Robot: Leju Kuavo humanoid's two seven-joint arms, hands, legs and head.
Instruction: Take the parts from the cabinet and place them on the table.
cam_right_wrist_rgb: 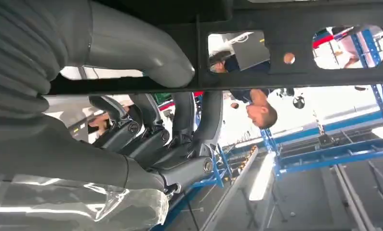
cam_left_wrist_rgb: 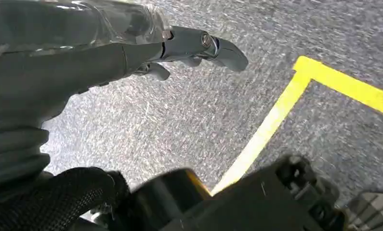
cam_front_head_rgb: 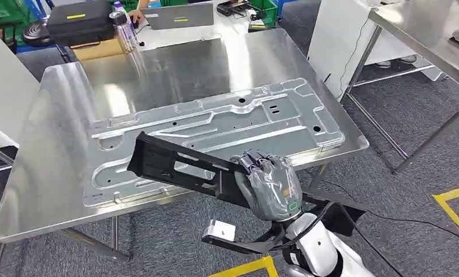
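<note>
Black part (cam_front_head_rgb: 175,167), grasped by right robot hand (cam_front_head_rgb: 267,182), overhangs table (cam_front_head_rgb: 53,173) (left robot hand (cam_left_wrist_rgb: 131,53) released above floor).

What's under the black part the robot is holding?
Under the black part the right hand grips lies a silver metal panel on the steel table. The covered panel stretch can't be seen.

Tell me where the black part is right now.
In the head view the black part is held by the right robot hand at the steel table's near edge, reaching out over the large silver panel lying there.
</note>
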